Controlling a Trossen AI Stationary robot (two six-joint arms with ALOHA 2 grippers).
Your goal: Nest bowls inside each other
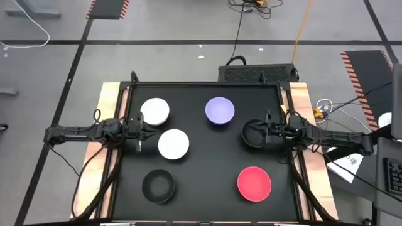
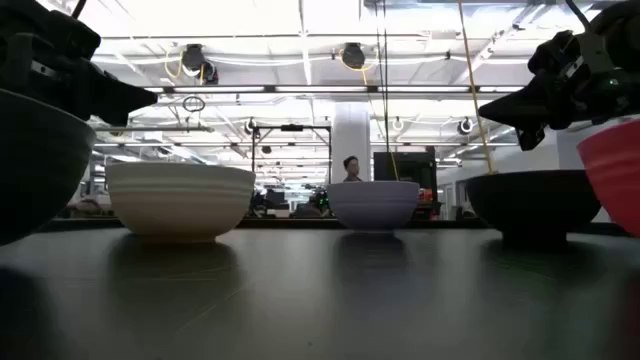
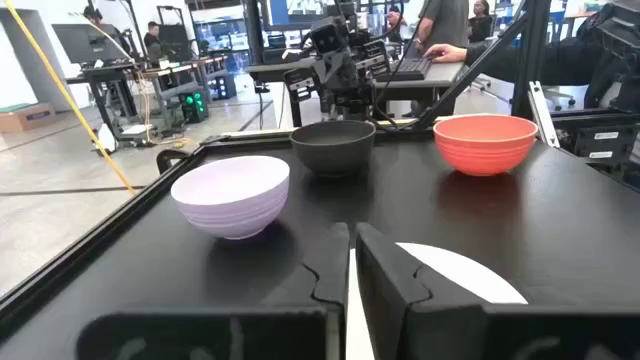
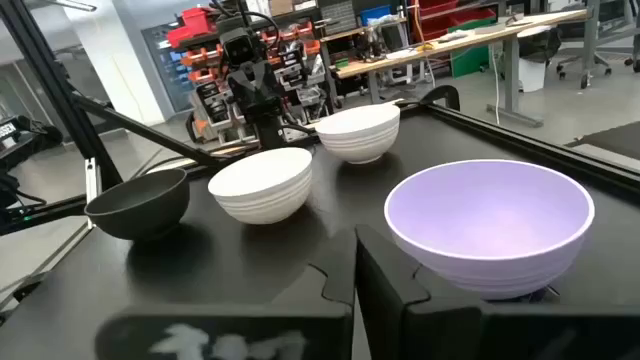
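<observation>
- On the black tabletop [image 1: 207, 163], seen from the high view, six separate spots hold bowls and none sits inside another: two white bowls [image 1: 154, 111] [image 1: 173, 144] at the left, a lavender bowl [image 1: 220, 110] at the far middle, a red bowl [image 1: 254, 183] at the near right, one black bowl [image 1: 158, 186] at the near left, and a second black bowl [image 1: 254, 134] just in front of the right tool.
- Every bowl stands upright and, as far as the views reach, holds nothing.
- Only the high view shows all six; the low view cuts the near black bowl [image 2: 35, 165] off at its left edge and the red bowl [image 2: 610, 170] at its right edge.
- From the left wrist view, the lavender bowl [image 3: 232, 196], a black bowl [image 3: 333, 146] and the red bowl [image 3: 485, 142] line up, with a white rim [image 3: 460, 272] partly hidden behind the left tool [image 3: 352, 285], whose fingers stand closed together.
- From the right wrist view, the right tool [image 4: 355, 290] likewise looks closed, probably touching nothing, with the lavender bowl [image 4: 490, 225] just beyond it.
- Both white bowls [image 4: 262, 183] [image 4: 358, 133] and a black bowl [image 4: 138, 202] show farther off.
- Left tool [image 1: 139, 129] rests between the two white bowls; right tool [image 1: 267, 133] sits at the black bowl's rim, contact hard to make out.
</observation>
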